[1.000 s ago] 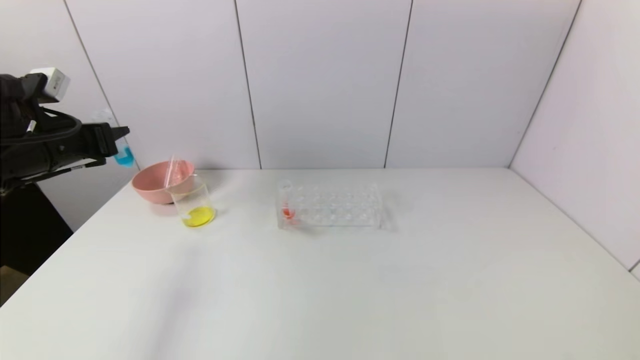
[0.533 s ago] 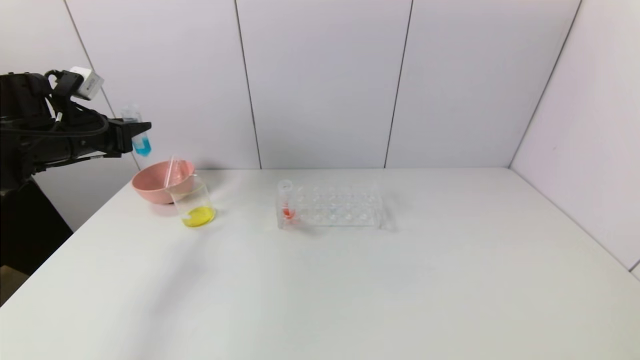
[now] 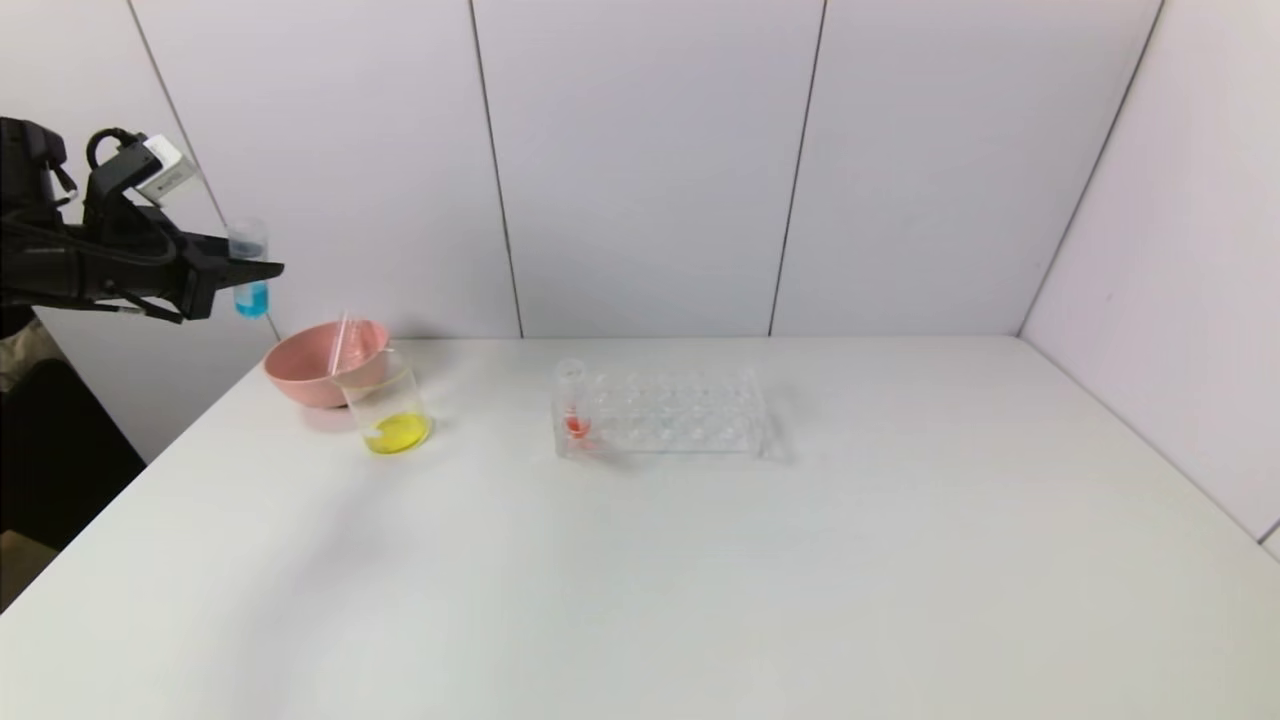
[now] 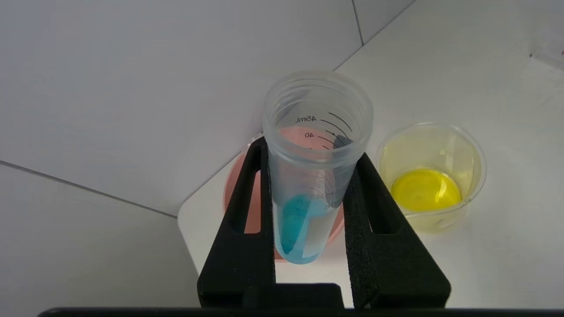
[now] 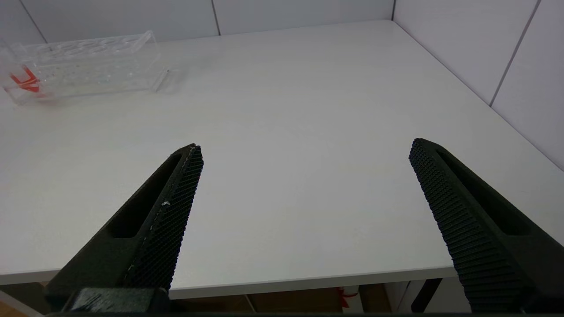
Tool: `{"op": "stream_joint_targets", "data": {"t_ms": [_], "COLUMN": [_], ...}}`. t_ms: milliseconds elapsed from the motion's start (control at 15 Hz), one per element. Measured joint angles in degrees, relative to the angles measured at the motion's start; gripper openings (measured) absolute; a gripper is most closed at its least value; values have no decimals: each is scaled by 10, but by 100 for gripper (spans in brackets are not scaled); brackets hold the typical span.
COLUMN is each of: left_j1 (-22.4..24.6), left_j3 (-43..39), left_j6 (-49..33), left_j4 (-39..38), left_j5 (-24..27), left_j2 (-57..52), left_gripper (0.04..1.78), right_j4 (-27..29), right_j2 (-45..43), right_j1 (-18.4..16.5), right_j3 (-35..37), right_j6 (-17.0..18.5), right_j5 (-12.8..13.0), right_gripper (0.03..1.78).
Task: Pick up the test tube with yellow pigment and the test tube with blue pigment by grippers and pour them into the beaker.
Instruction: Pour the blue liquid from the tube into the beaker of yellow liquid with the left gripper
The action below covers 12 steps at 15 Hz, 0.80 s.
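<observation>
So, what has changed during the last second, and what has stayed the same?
The left gripper, shut on the blue-pigment test tube, swung toward the pink bowl, then drew slightly back; the tube, tilted before, is now upright. The beaker with yellow liquid, the rack with its red tube and the table stayed unchanged.

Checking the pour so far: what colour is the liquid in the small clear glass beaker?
Yellow, pooled at the bottom of the small clear glass beaker; the left wrist view shows it best.
</observation>
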<state>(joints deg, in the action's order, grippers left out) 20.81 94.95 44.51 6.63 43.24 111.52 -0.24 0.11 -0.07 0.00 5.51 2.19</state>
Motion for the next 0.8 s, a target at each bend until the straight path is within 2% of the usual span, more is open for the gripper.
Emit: {"op": "stream_joint_targets", "data": {"t_ms": [267,400,533,800], "left_j1": [7,7,6,5], "left_j3": [143,178,188,192], "left_j6": [186,271,324,385], "left_j4": [216,299,327,330], "left_j5": [3,2,2,-8], "left_j2": [26,45,61,77], "left_gripper": [46,46,46,46], "right_j4": [0,0,0,0], "right_j2": [0,0,0,0], "right_j1": [0,0,0,0], "right_j3": [0,0,0,0], "right_j6": [0,0,0,0], "right_j5": [0,0,0,0], "right_gripper": [171,171,171,171]}}
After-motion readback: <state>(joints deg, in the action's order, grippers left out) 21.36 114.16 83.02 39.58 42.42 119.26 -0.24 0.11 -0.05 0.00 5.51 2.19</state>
